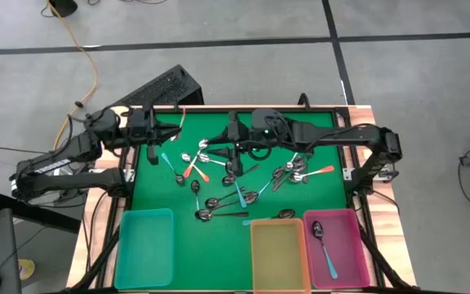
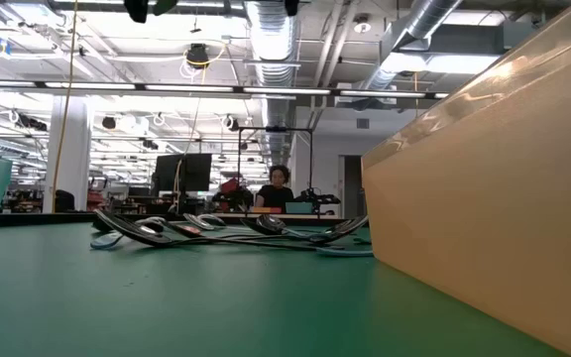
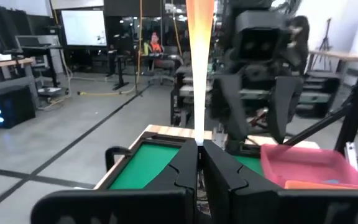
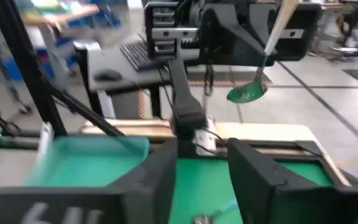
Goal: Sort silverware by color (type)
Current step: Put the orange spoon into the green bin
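Observation:
Spoons with orange, light blue and dark handles [image 1: 235, 175] lie scattered in the middle of the green mat and show as a low heap [image 2: 216, 230] in the low view. My left gripper [image 1: 170, 129] is raised over the mat's far left part, shut on an orange-handled spoon [image 3: 199, 74]. My right gripper [image 1: 233, 153] hovers over the heap, its fingers open [image 4: 204, 177] above the mat. One blue-handled spoon [image 1: 325, 245] lies in the pink bin. My left gripper pinches the orange spoon's handle [image 3: 199, 142] between its two shut fingers. The handle rises past the fingertips. In the right wrist view the spoon is lifted clear and tilted, its bowl [image 4: 247, 93] lowest, mirroring the green mat.
Three bins stand along the near edge: teal [image 1: 145, 245], yellow [image 1: 277, 253] and pink [image 1: 345, 224]. The yellow bin's wall [image 2: 484, 198] fills the low view's right side. A keyboard [image 1: 157, 88] lies beyond the left edge. A person [image 2: 279, 188] sits far behind the table.

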Available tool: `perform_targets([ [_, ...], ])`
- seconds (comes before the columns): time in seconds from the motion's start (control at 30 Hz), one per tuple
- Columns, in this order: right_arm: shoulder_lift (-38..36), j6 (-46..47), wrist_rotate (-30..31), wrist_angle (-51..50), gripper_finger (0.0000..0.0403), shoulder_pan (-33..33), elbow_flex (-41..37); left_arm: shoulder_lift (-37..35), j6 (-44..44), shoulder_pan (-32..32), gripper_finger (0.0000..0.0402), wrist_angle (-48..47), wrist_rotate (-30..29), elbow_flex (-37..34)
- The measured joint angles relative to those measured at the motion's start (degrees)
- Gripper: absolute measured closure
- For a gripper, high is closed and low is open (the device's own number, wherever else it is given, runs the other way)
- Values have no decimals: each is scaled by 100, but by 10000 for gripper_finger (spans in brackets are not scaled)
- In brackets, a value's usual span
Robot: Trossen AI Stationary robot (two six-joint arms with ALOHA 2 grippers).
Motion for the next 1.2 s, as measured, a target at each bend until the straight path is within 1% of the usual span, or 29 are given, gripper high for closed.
perform_targets([
  [0.1,234,-5,-191,790,193,-64,-3,-164,-93,-103,401,200,-87,-266],
  [0.17,354,-50,-189,1232,173,-67,-1,-198,-127,-161,401,449,-121,-432],
  [0.23,492,-109,-190,1568,162,-59,13,-189,-131,-218,401,701,-134,-561],
  [0.33,531,-135,-193,1609,160,-89,-9,-160,-155,-293,401,1023,-130,-762],
  [0.47,503,-174,-174,1737,163,-153,9,-41,-157,-398,401,1166,-127,-795],
  [0.63,513,-175,-195,1942,164,-205,9,341,-90,-634,401,1574,-73,-795],
  [0.97,509,-172,-195,1761,167,-201,9,1026,75,-755,401,2295,-114,-795],
  [1.03,511,-156,-195,1688,176,-199,9,1071,86,-755,401,2331,-91,-795],
  [1.1,511,-119,-191,1667,195,-199,9,1092,88,-760,401,2362,-86,-795],
  [1.2,509,-83,-127,1642,243,-201,9,1092,84,-760,401,2361,-67,-795],
])
